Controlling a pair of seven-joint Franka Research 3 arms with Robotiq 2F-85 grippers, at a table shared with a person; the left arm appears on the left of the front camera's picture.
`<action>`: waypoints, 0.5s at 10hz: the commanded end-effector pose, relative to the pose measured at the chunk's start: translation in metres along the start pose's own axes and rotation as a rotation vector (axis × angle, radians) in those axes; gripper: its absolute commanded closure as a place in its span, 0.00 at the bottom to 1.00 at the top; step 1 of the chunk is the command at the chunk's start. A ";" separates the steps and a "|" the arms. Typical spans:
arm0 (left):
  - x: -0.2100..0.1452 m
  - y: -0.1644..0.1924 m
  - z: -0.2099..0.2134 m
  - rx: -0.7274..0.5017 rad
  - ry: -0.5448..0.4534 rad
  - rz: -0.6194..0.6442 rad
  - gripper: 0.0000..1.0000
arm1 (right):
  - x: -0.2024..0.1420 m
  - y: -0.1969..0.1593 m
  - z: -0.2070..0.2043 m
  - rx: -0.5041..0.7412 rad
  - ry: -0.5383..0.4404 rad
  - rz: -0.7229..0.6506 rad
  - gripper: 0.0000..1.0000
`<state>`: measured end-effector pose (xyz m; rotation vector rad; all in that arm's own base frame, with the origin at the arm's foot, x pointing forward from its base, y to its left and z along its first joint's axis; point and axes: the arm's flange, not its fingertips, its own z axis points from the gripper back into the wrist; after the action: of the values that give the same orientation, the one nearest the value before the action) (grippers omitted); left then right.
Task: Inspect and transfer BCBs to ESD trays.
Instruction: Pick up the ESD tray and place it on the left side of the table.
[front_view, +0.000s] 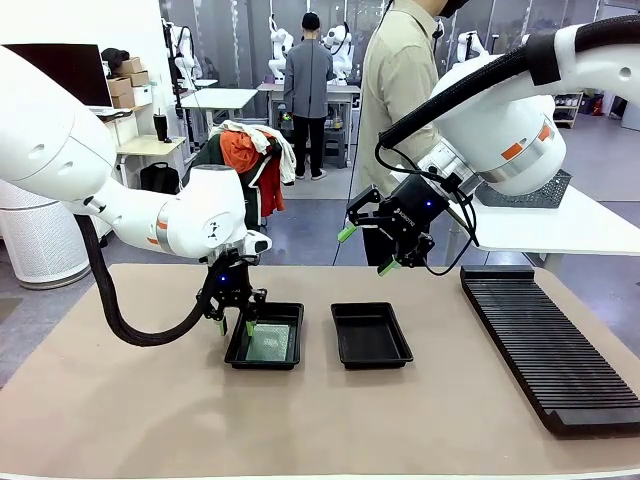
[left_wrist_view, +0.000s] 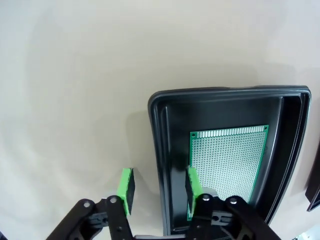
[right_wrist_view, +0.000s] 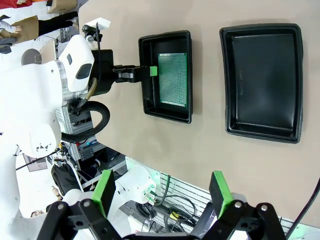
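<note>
Left gripper (front_view: 236, 326) astride the rim of the left ESD tray (front_view: 262, 365), with a BCB (front_view: 270, 343) lying in it.
Its jaws stand apart over the tray's left wall: one green pad is outside above the table (front_view: 120, 400), the other inside by the board's left edge, and the outer pad is clear of the wall. The board lies flat on the tray floor. The right ESD tray (front_view: 372, 362) sits just beside it. The right gripper (front_view: 368, 250) hangs above that tray's far side, jaws wide apart. A slotted rack (front_view: 545, 340) lies far right.
</note>
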<state>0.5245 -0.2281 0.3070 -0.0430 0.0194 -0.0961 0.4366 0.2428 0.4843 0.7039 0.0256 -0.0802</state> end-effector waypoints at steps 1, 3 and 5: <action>-0.007 0.003 -0.005 -0.026 -0.022 0.002 0.55 | 0.003 0.001 0.000 -0.017 -0.001 0.000 0.00; -0.007 0.005 -0.007 -0.046 -0.014 0.005 0.65 | 0.003 0.001 0.000 -0.017 -0.001 0.000 0.00; -0.009 0.006 -0.006 -0.049 -0.021 0.004 0.76 | 0.003 0.001 0.000 -0.017 -0.001 0.000 0.00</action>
<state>0.5215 -0.2271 0.3022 -0.0671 0.0183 -0.0774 0.4366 0.2428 0.4843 0.7039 0.0256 -0.0802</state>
